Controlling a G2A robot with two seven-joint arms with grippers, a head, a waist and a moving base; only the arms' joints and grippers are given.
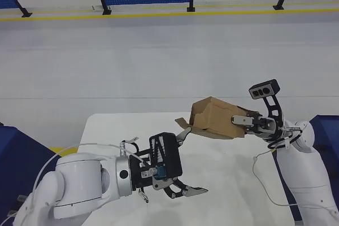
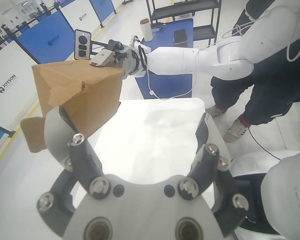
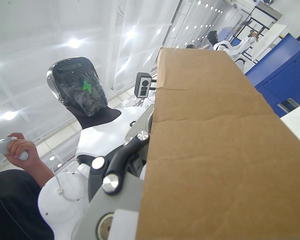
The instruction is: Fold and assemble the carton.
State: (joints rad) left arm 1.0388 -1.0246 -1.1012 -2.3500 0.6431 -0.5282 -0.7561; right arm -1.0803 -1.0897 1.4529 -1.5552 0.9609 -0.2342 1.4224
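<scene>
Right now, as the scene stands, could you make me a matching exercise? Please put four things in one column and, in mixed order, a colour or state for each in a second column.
Things:
1. carton
2. left tool
3. right tool
4. table

Colours or states:
A. white and flat, with rounded corners
B. wide open, holding nothing
C. brown cardboard, with one loose flap sticking out
D. shut on a wall of the carton

Pairs: 1-C, 2-B, 3-D, 4-A

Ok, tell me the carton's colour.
The carton is plain brown, clearest in the left wrist view.
</scene>
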